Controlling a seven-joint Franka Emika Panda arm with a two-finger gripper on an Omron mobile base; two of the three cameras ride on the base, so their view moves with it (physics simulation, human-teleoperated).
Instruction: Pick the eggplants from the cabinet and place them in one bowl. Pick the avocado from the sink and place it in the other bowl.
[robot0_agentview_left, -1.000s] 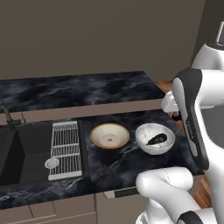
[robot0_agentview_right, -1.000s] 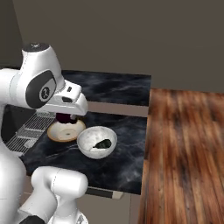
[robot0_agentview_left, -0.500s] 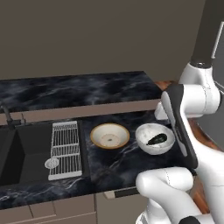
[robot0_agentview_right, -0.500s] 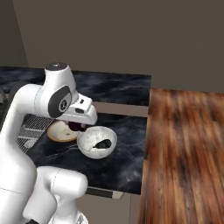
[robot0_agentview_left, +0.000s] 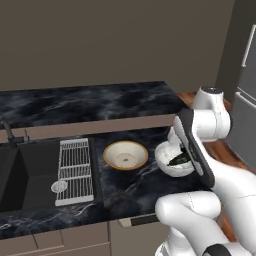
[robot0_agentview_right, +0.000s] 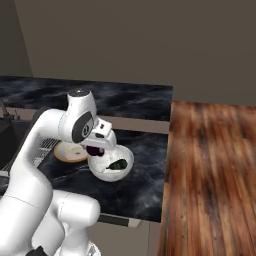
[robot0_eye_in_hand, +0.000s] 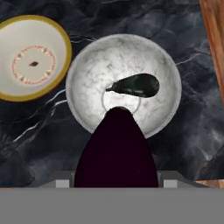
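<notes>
Above the white bowl: we hold a dark purple eggplant (robot0_eye_in_hand: 116, 148) over the white bowl (robot0_eye_in_hand: 85, 74), its tip pointing down toward the bowl's centre.
Gripper: our gripper (robot0_agentview_right: 96, 149) is clamped around the eggplant, with the finger tips showing on either side of it in the hand view.
Already in the bowl: one dark green-black eggplant (robot0_eye_in_hand: 134, 85) lies on the bowl's floor, just right of centre, apart from the one we carry.
Second bowl: the yellow-rimmed bowl (robot0_eye_in_hand: 65, 41) stands just beside the white one on the black marble counter (robot0_eye_in_hand: 192, 118); we see no avocado in it.
Risk, bounce: we judge that letting go from this height could make the eggplant strike the one below and roll over the rim.
Risk, edge: the counter ends near the bowl on the wood-floor (robot0_agentview_right: 215, 170) side, so an escaped eggplant could fall off.
Risk, knock: lowering carelessly could push the white bowl against its neighbour.
Farther out: the sink (robot0_agentview_left: 20, 175) and drying rack (robot0_agentview_left: 74, 170) sit well apart, where the avocado step waits.
</notes>
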